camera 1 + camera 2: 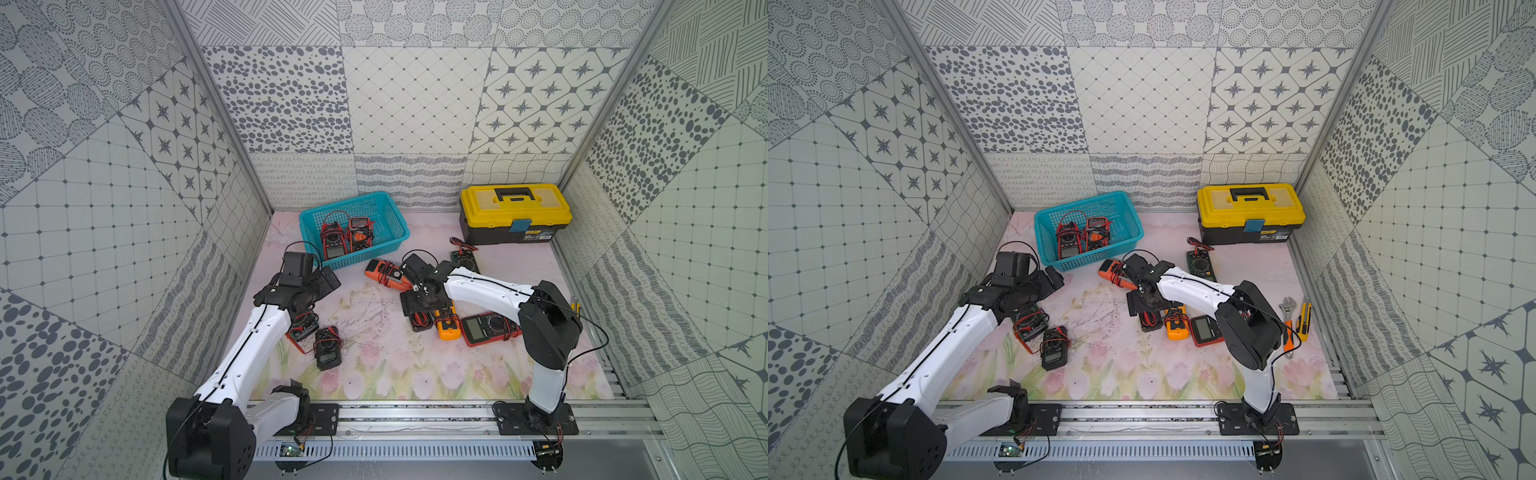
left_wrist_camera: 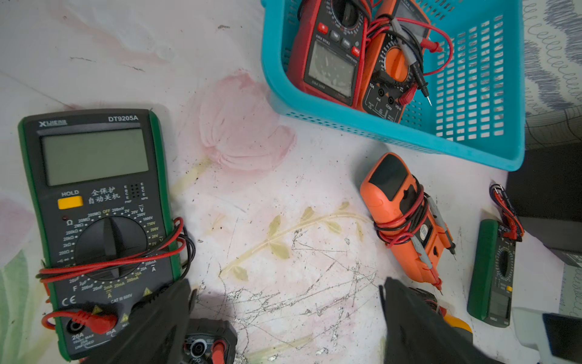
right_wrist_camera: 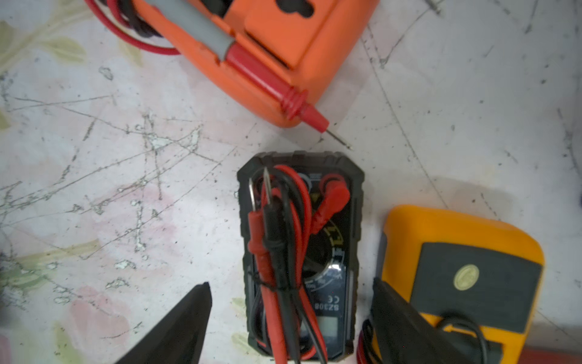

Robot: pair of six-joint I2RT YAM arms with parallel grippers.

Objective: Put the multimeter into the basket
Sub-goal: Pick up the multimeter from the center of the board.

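Patterned-tile walls are boxing in a scuffed floral table (image 1: 374, 374). Turquoise basket (image 1: 391, 218) (image 2: 472, 78) is sitting toward the far-left corner. It is already holding a red multimeter (image 1: 332, 243) (image 2: 327, 53) and an orange-and-black multimeter (image 1: 360, 237) (image 2: 390, 63) side by side, leads coiled on top. Yellow-lidded toolbox (image 1: 513, 212) is sitting shut in the far-right corner

Right gripper (image 3: 289, 283) is hanging mid-table over a small black multimeter (image 3: 299, 252) (image 1: 422, 322). Jaws are standing wide and straddling its body, a gap showing on each side, nothing gripped. One finger is sitting between that meter and a yellow multimeter (image 3: 456, 252) (image 1: 448, 328) just beside it. A large red multimeter (image 1: 488, 328) is lying face up next to the yellow one, toward the right edge. An orange multimeter (image 1: 384, 272) (image 3: 283, 47) is lying face down between the basket and this gripper, leads wrapped round it

Left gripper (image 2: 286, 285) (image 1: 328, 282) is hovering just off the basket's near-left corner, jaws fully spread, empty, bare table showing between the fingers. Under that arm a green DT9205A multimeter (image 2: 94, 205) (image 1: 302, 326) is lying face up near the left edge, with a second black multimeter (image 1: 328, 347) just beside it. Another green multimeter (image 1: 1200, 264) (image 2: 491, 271) is lying near the toolbox

In a top view an adjustable wrench (image 1: 1287, 316) and a utility knife (image 1: 1304, 318) are lying along the right edge
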